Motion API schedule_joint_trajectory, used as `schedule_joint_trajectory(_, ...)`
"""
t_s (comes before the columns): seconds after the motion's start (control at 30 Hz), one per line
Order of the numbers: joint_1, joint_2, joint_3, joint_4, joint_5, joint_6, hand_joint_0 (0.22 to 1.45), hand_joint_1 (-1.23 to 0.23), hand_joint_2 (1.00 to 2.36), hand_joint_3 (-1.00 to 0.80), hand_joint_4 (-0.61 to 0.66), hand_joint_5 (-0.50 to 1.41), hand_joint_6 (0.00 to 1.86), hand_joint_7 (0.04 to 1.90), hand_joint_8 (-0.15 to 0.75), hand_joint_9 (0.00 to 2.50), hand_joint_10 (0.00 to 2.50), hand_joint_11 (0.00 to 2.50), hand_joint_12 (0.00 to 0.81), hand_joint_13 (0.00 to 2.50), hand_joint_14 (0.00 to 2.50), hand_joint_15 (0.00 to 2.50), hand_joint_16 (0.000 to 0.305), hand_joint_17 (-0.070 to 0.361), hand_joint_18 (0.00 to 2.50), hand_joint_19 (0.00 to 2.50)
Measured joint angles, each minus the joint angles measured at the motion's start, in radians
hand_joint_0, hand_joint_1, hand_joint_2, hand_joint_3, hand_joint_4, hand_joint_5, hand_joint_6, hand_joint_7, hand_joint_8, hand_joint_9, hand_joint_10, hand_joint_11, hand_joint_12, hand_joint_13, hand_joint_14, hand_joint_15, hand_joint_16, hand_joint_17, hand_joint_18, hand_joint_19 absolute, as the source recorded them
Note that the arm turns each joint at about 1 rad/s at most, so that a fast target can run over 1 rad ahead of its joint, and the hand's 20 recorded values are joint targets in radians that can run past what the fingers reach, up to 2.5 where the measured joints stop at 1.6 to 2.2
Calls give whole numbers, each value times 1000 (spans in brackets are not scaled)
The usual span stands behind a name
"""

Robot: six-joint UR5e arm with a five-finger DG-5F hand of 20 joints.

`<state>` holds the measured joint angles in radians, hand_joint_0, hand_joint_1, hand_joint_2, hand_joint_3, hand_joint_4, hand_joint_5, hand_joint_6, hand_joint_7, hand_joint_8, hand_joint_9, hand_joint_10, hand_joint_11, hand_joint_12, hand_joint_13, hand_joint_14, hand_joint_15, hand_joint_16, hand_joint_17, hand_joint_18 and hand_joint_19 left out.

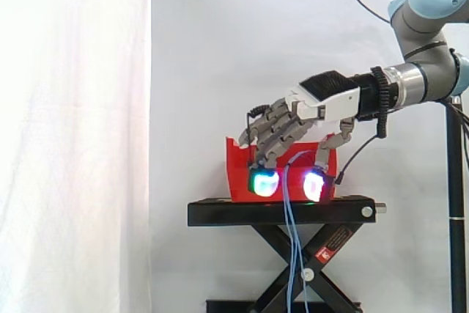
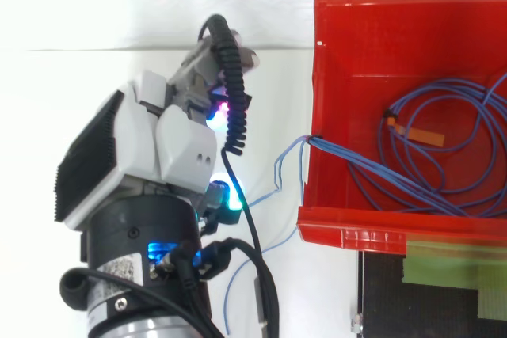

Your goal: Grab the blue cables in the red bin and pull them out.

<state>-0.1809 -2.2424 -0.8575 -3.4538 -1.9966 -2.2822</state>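
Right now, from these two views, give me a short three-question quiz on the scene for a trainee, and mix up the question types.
1. True or false: all the blue cables lie wholly inside the red bin.
2. Seen from above, where is the hand? A) inside the bin B) outside the bin, beside its wall C) over the bin's middle
3. Fill in: the tag on the coil in the bin is ____.
Key: 1 false, since strands drape over the bin's wall and hang down past the black stand. 2 B. 3 orange.
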Motion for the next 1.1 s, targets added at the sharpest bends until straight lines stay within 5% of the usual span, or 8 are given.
schedule_joint_trajectory(0.27, -8, 0, 0, -22, -2, -11, 765, -1022, 1000, -1000, 225, 721, 11, 722, 280, 661, 22, 672, 379, 441, 16, 393, 54, 121, 496, 654)
schedule_joint_trajectory(0.63, -12, 0, -6, 54, -5, -90, 767, -1022, 1000, -1000, 227, 722, 11, 715, 278, 660, 22, 674, 380, 442, 16, 397, 54, 122, 497, 654)
schedule_joint_trajectory(1.1, -15, 0, -72, 138, -8, -121, 768, -1022, 1000, -1000, 223, 731, 11, 736, 282, 671, 22, 678, 381, 446, 16, 390, 54, 121, 500, 646)
